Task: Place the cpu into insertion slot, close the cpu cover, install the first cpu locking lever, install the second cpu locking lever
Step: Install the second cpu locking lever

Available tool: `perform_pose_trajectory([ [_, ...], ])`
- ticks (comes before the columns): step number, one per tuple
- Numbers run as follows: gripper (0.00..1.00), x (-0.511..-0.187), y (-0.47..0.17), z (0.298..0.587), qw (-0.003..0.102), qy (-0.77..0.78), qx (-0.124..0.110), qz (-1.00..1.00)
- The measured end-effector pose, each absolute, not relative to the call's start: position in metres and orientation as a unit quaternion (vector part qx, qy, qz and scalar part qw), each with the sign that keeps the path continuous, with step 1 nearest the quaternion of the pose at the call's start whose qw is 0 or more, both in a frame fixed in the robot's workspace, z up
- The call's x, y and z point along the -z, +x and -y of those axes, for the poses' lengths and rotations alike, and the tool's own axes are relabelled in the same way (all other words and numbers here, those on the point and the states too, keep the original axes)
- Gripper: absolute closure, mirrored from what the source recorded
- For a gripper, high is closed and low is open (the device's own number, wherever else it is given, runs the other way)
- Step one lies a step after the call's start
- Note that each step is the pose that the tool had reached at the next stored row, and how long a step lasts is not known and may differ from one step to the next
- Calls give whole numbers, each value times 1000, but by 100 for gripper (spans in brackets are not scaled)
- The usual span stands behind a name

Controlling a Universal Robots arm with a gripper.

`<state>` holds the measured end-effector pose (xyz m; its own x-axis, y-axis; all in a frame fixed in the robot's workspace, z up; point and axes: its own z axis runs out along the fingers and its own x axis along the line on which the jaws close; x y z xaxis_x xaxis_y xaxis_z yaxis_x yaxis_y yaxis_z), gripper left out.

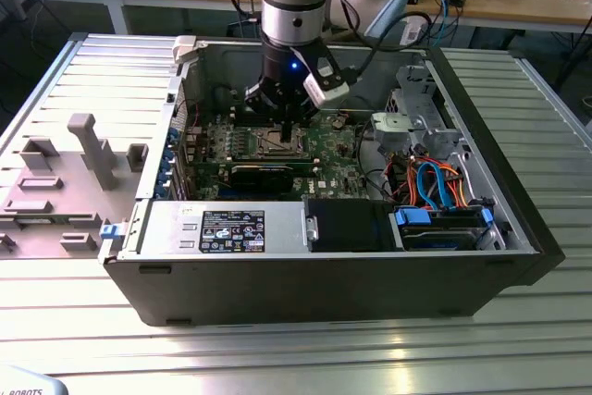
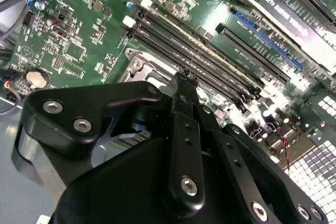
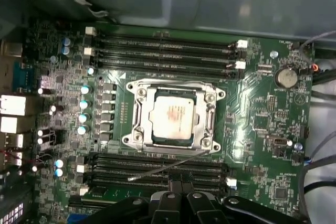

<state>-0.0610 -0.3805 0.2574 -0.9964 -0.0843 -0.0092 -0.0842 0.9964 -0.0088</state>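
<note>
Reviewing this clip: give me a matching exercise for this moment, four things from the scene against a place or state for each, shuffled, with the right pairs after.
Things
1. cpu
2. cpu cover
3. locking lever
4. gripper

Places or states
A. thin silver frame lying closed around the chip
B. thin rod slanting free over the black memory slots beside the socket
C. seated in the insertion slot, its silvery top showing through the square window
D. poised above the memory slots, near the raised lever

Pairs: 1-C, 2-A, 3-B, 4-D
</note>
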Motion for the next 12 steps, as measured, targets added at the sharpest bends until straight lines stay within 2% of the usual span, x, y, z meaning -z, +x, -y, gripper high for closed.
perform_pose_trajectory([
  [3, 89, -256, -63, 388, 6, -42, -17, -999],
  [7, 89, -254, -70, 396, 6, -42, -31, -999],
  [12, 89, -247, -85, 397, 6, -42, -35, -998],
])
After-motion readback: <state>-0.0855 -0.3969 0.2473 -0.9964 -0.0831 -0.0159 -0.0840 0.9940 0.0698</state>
